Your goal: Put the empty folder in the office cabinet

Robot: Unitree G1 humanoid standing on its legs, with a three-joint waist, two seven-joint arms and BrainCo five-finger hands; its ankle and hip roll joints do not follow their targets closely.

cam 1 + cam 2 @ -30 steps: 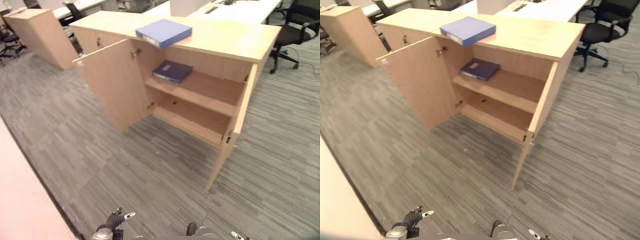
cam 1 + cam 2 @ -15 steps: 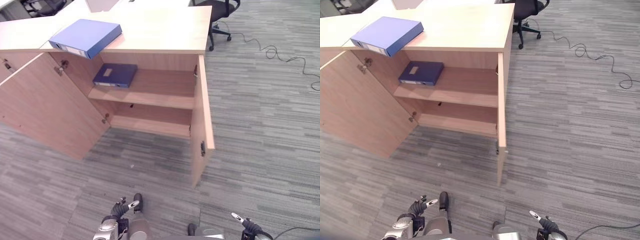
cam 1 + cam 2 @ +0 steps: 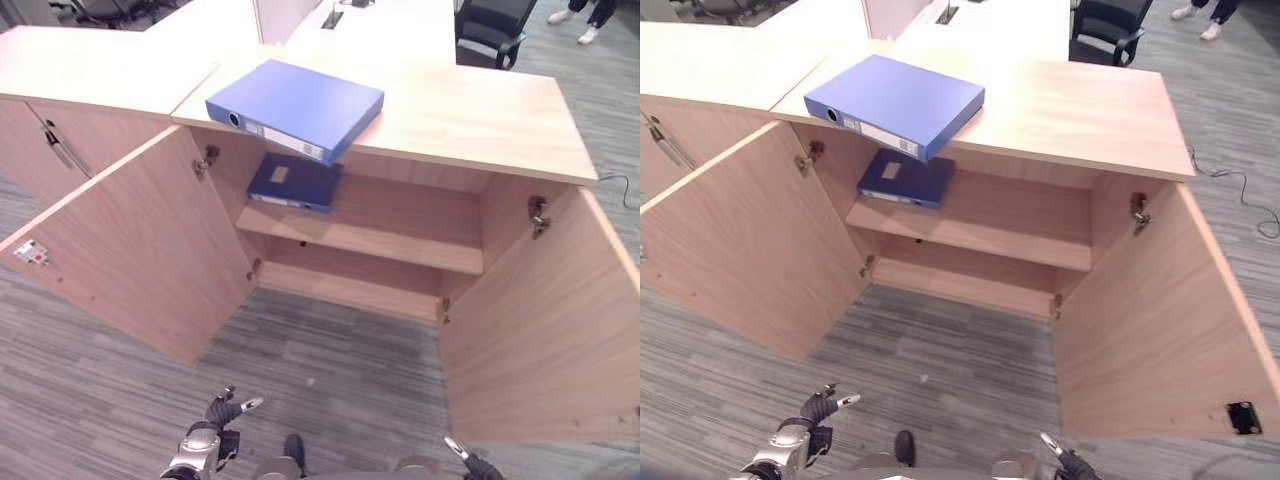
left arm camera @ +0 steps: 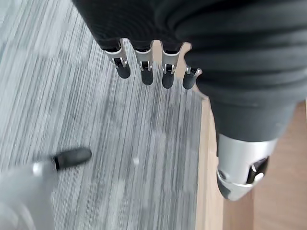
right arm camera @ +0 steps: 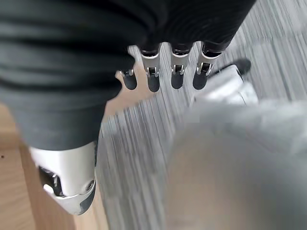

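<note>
Lying flat on the cabinet (image 3: 470, 120) top, upper centre, the blue folder (image 3: 295, 108) looks light, stiff and smooth, so grip its overhanging front edge; your left hand (image 3: 215, 428) and right hand (image 5: 163, 72) hang relaxed, holding nothing.

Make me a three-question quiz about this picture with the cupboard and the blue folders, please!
1. Where is the bigger blue folder?
A. on the cabinet top
B. on the carpet
C. in the left hand

2. How many blue folders are there?
A. one
B. two
C. four

3. How are the cabinet doors?
A. both shut
B. one open
C. both open

Answers:
1 A, it lies on top, its corner over the front edge.
2 B, one is on top and a smaller folder lies on the upper shelf.
3 C, the left door and right door both swing out.
The left hand and right hand hang low, open and empty.
</note>
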